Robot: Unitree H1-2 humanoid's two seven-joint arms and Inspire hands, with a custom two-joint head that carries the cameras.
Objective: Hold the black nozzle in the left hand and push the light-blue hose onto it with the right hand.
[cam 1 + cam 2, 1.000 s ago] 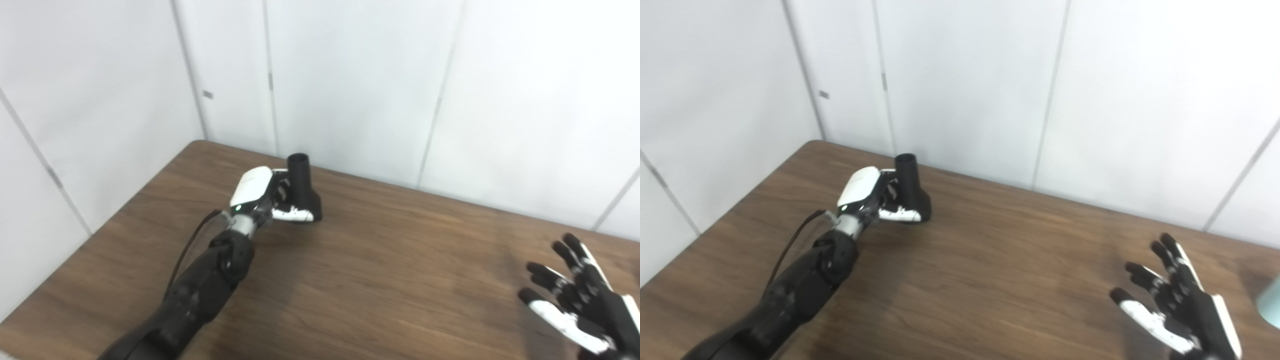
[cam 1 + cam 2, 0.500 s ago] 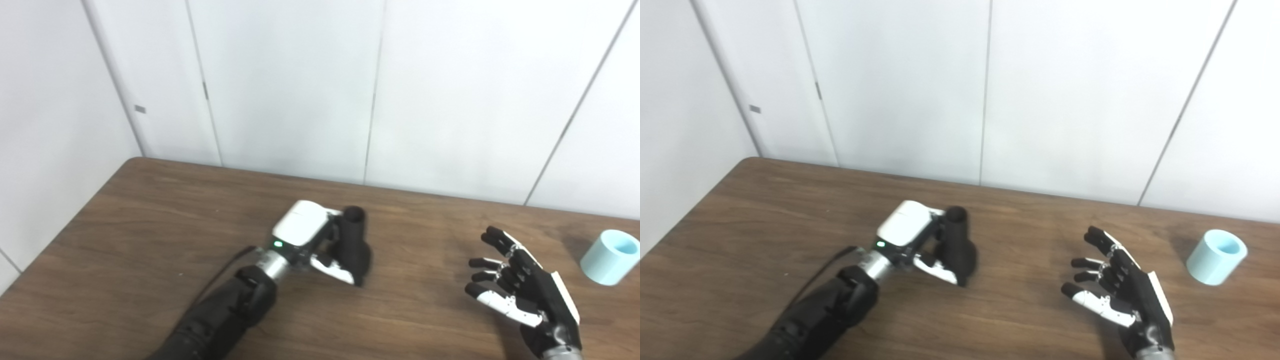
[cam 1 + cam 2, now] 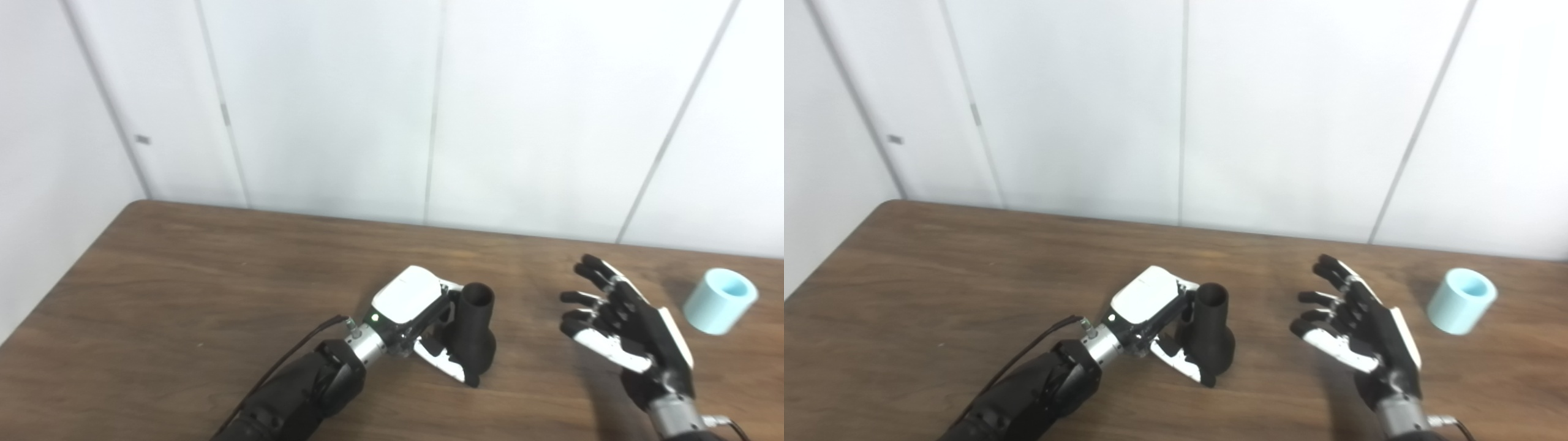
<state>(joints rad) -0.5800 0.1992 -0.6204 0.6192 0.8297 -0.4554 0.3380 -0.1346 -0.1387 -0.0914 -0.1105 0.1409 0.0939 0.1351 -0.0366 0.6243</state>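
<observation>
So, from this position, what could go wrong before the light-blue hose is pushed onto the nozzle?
1. The short light-blue hose piece stands upright on the wooden table, beyond the open right hand; a clumsy reach could knock it toward the table's right side.
2. The left hand grips the black flared nozzle from one side only, so a hard push might tip or twist it.

Dark wood-grain table (image 3: pixel 184 269) w/ white panelled walls (image 3: pixel 331 104) behind & at left.
</observation>
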